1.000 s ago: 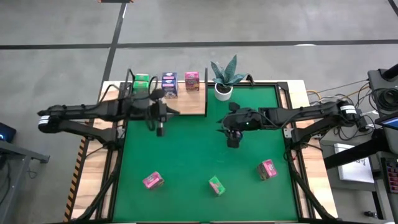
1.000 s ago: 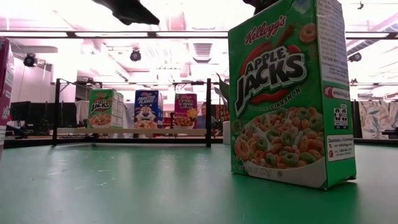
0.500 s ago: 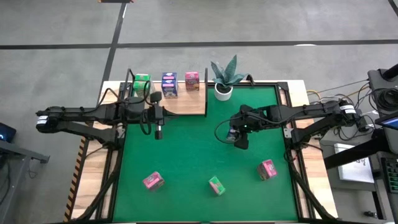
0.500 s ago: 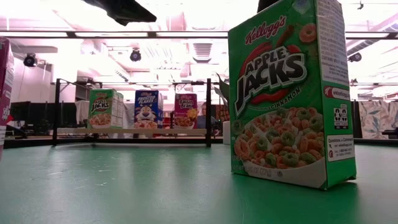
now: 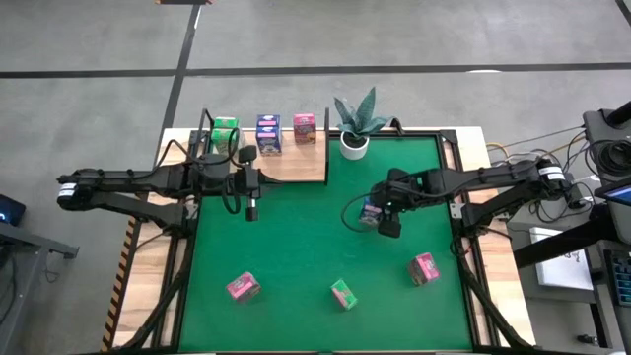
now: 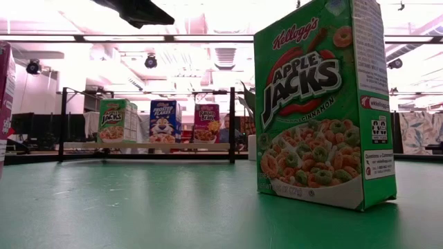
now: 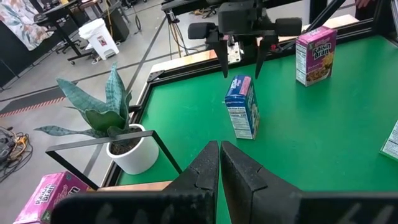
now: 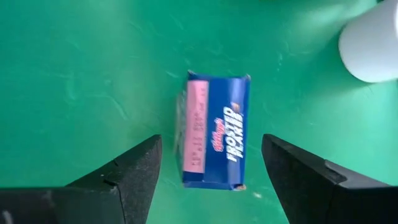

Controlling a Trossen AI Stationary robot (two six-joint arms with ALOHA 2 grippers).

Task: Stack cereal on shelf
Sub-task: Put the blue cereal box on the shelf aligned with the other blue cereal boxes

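A blue cereal box [image 8: 214,130] stands on the desk [image 5: 296,247] beneath the right gripper [image 8: 211,165], fingers spread wide; the left gripper [image 7: 219,163] hovers, fingers nearly closed.

3 green [image 5: 225,131], 3 blue [image 5: 268,135], 3 pink [image 5: 305,127] cartons; 1 plant [image 5: 357,120].

Grey concrete floor [image 5: 315,39] around table, dark seam lines crossing it. Ceiling [image 6: 201,59] bright with strip lights — ducts and black round fixture [image 6: 151,61] hanging there. Patterned leaf-print panel [image 6: 419,131] at far right of room. White bin [image 7: 99,37] on floor beyond table, cables trailing nearby. Desk with equipment [image 5: 611,148] at right edge — black-and-yellow hazard tape [image 5: 126,261] along left side.
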